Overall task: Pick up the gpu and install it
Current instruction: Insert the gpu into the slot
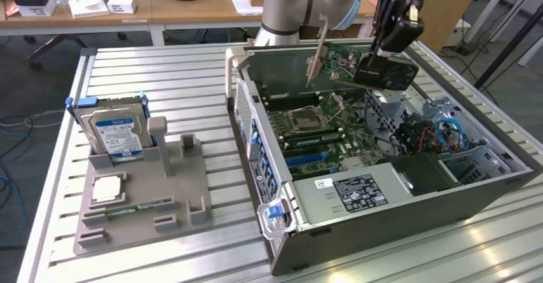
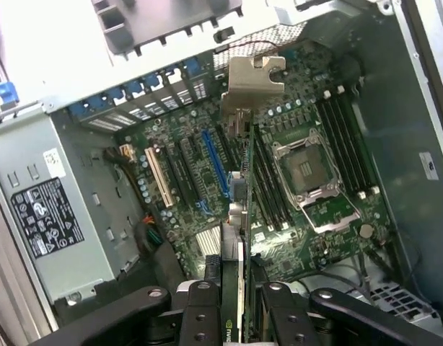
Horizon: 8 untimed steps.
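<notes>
Fingers (image 2: pixel 200 311) clamped on gpu (image 1: pixel 342 59); card upright, edge-down, in air above motherboard (image 1: pixel 335 144) of open case (image 1: pixel 407 214). Case lies along tabletop (image 1: pixel 161 86) edge, exterior view's right.

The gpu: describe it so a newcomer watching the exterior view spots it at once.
Find the open computer case on the exterior view's right. Above its motherboard, the end effector grips the gpu, a thin green card with a silvery bracket. Unlike the blue-labelled hard drive in the grey holder, it hangs in the air.
</notes>
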Each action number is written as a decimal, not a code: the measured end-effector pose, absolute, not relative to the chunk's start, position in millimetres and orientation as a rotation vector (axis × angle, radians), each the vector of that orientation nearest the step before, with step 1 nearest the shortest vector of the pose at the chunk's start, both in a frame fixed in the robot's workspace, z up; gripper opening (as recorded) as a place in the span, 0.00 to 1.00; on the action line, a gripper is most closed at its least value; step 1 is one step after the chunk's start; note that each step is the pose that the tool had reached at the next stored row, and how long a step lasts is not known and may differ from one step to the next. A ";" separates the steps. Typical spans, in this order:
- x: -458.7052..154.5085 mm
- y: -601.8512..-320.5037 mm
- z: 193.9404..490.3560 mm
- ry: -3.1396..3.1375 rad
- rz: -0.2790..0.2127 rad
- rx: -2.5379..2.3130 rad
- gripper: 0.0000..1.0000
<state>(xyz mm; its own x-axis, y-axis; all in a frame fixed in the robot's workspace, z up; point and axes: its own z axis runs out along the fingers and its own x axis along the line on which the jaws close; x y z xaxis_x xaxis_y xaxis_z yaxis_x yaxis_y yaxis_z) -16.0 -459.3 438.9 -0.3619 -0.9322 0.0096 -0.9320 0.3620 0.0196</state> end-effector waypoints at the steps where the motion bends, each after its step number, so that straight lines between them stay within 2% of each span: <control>1: -16.0 -459.3 438.7 -2.561 -0.016 1.787 0.26; 8: -16.0 -459.3 437.4 -2.442 -0.014 1.946 0.26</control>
<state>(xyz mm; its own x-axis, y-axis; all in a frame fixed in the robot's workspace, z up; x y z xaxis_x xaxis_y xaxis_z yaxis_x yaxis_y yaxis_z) -16.0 -459.3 437.4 -0.2234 -0.9747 0.0092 -0.9745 0.2236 0.0185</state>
